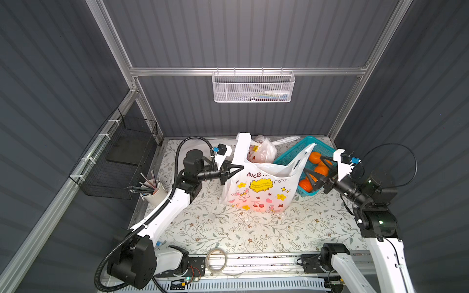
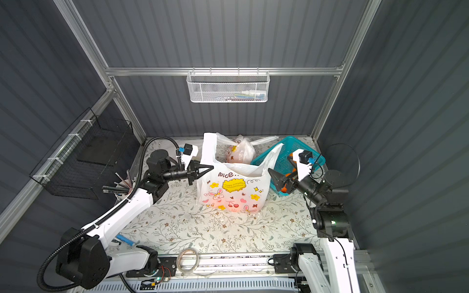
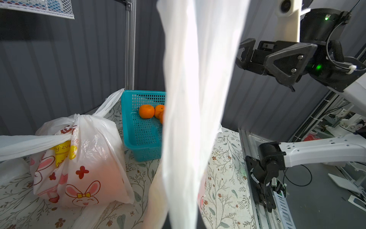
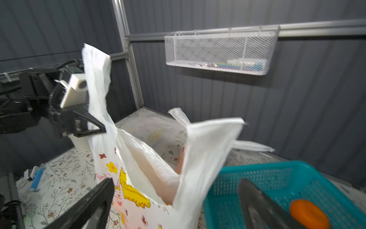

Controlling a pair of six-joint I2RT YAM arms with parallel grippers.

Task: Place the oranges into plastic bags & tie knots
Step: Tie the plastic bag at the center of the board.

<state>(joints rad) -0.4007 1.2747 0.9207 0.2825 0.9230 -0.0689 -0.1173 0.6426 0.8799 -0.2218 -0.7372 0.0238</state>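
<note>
You've got the left gripper (image 1: pixel 240 167) pressed shut on one handle strip (image 1: pixel 242 145) of the open bag (image 1: pixel 256 189), holding that strip upright. The bag stands on the floral mat (image 1: pixel 228 228) between the two arms, mouth gaping. The right gripper (image 1: pixel 313 164) is spread wide and empty, hovering over the near end of the teal basket (image 1: pixel 285 154). The bag's other handle (image 1: pixel 303 158) stands loose just beside the right fingertips, on the bag side, and isn't pinched. Can't tell you whether it brushes a finger. At least four oranges (image 1: pixel 321 170) show in the basket, under and between the right fingers. An orange tint comes through the open bag's lower wall, but its contents aren't resolvable. The tied bag (image 1: pixel 264 152) sits behind the open one near the back wall, knot (image 3: pixel 74 121) on top, ends sticking out.
</note>
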